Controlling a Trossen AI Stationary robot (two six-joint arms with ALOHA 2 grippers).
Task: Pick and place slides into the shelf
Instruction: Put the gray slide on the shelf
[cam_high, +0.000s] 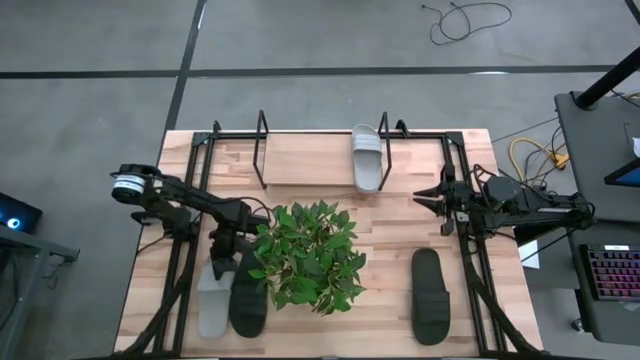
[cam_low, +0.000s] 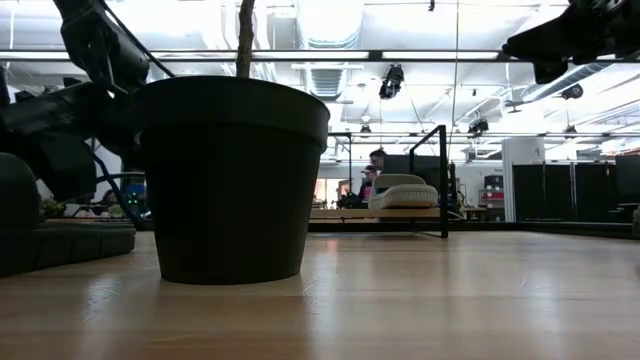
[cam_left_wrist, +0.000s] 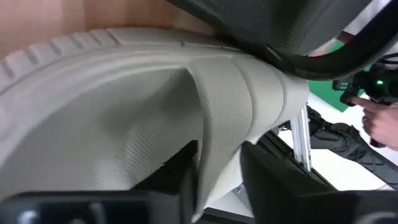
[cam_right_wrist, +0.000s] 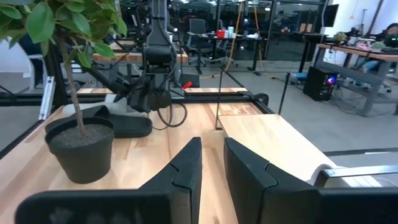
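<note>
A light grey slide (cam_high: 367, 158) lies on the black rod shelf (cam_high: 262, 150) at the table's far edge, beside its right loop. A second light grey slide (cam_high: 211, 300) lies at the near left, next to a black slide (cam_high: 248, 302). My left gripper (cam_high: 222, 262) is shut on the far part of that grey slide. Another black slide (cam_high: 430, 296) lies flat at the near right. My right gripper (cam_high: 428, 197) hovers a little open and empty over the table's right side, between the shelf and that black slide. My left gripper pinches the grey slide's wide strap (cam_left_wrist: 217, 124) at the strap's edge. One finger (cam_left_wrist: 180, 171) is under the strap, against the footbed, and the other (cam_left_wrist: 273, 177) is outside it. The fingers come slanting down from the far side. Whether the slide is lifted I cannot tell.
A potted green plant (cam_high: 305, 255) stands mid-table, right beside my left gripper; its dark pot (cam_low: 230, 180) fills the low view's left. Black arm frames (cam_high: 470, 270) run along both table sides. A person's hand (cam_left_wrist: 373, 118) shows beyond the table.
</note>
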